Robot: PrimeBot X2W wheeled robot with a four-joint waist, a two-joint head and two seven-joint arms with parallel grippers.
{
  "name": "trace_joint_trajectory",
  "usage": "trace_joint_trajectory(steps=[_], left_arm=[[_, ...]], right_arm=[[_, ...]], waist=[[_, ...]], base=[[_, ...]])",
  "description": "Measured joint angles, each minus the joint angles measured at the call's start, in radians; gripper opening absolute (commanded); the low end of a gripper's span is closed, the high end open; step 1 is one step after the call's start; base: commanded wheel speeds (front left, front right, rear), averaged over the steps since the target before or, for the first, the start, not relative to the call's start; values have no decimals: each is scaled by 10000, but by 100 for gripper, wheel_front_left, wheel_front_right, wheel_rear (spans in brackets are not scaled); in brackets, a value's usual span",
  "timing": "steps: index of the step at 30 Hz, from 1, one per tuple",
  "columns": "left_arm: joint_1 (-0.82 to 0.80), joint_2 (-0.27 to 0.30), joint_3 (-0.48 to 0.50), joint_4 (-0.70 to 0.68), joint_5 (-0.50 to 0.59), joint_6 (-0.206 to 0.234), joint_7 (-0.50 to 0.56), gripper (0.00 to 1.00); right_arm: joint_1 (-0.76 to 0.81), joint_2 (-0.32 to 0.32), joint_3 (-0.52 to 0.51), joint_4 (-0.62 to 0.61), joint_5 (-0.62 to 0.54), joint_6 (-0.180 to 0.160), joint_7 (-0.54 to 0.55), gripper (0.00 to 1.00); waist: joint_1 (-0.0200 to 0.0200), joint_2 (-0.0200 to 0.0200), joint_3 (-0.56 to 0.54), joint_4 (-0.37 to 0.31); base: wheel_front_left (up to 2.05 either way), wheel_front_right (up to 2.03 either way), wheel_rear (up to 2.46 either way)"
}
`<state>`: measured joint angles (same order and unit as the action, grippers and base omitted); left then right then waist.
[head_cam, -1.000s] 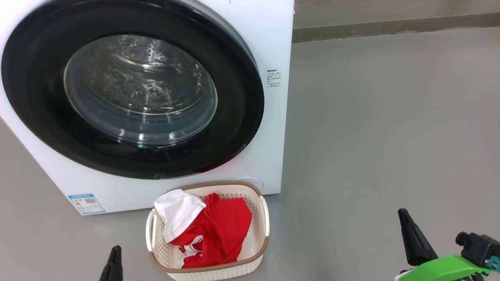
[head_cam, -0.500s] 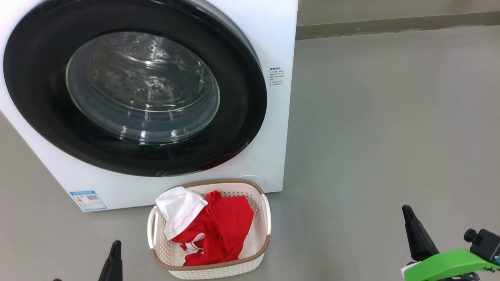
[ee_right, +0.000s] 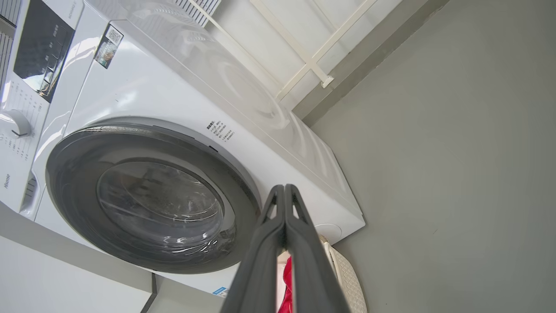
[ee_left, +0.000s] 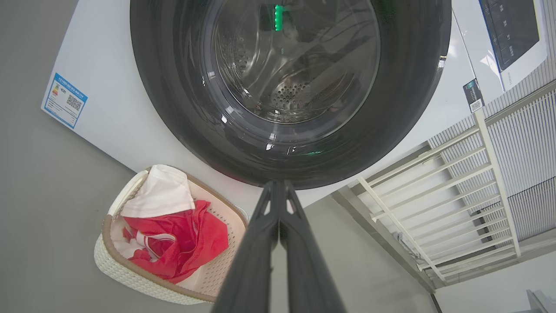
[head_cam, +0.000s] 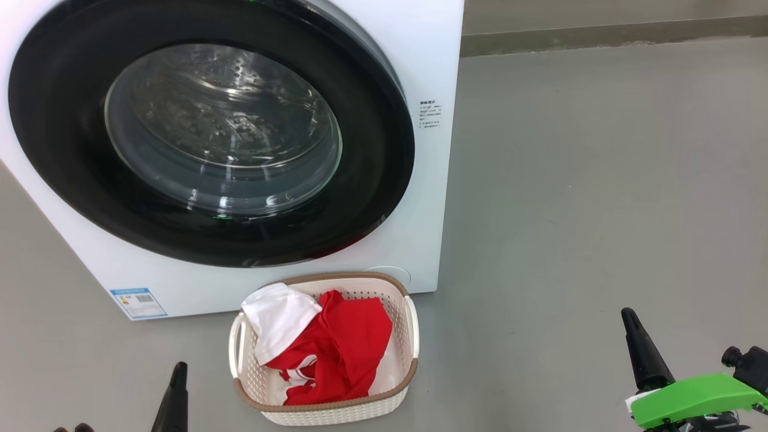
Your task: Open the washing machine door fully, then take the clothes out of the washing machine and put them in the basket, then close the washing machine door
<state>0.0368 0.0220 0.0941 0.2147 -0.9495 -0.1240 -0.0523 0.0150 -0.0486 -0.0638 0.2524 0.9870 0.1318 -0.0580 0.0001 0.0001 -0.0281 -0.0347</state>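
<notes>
The left gripper's (ee_left: 278,187) two long dark fingers are pressed together tip to tip and hold nothing. Beyond their tips, apart from them, the large round washing machine door (head_cam: 222,129), with a glossy black rim around bulging clear glass, sits shut against the big white front-loading washing machine (head_cam: 432,60). Near these fingers, on their right in the head view, the small cream perforated plastic basket (head_cam: 327,405) with a brown rim stands on the grey floor (head_cam: 600,180), just in front of the machine. The soft red and white fabric clothes (head_cam: 342,342) lie heaped inside it. The right gripper (ee_right: 284,189), well apart on the basket's far side, also has its fingers closed together on nothing.
</notes>
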Motion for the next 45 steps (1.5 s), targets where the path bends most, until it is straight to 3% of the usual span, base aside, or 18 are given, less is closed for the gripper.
trace_joint_trajectory(steps=[45], left_arm=[[-817, 59, -46, 393, -5156, 0, 1275, 0]], right_arm=[[-606, 31, -520, 134, 4840, -4, 1306, 0]], waist=[[0, 0, 249, 276]], base=[[0, 0, 0]])
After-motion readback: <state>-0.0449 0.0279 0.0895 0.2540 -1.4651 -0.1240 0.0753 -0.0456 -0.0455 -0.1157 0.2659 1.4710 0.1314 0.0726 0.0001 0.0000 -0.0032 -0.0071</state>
